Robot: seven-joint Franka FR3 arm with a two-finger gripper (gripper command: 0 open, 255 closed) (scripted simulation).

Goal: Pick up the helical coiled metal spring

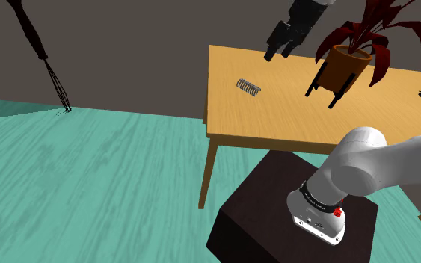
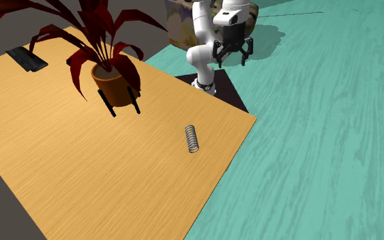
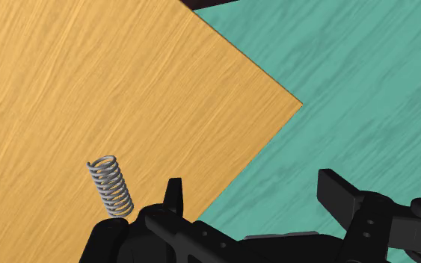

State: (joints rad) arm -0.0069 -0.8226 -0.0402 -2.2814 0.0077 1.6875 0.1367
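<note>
The grey spring lies on its side on the wooden table, near the table's left edge in the shoulder view. The wrist view shows its coils up close. There it sits just outside one black finger, not between the two. The shoulder view shows the gripper up in the air, to the right of the spring and not touching it. Its fingers are wide apart and hold nothing. A potted plant with red leaves stands farther right.
</note>
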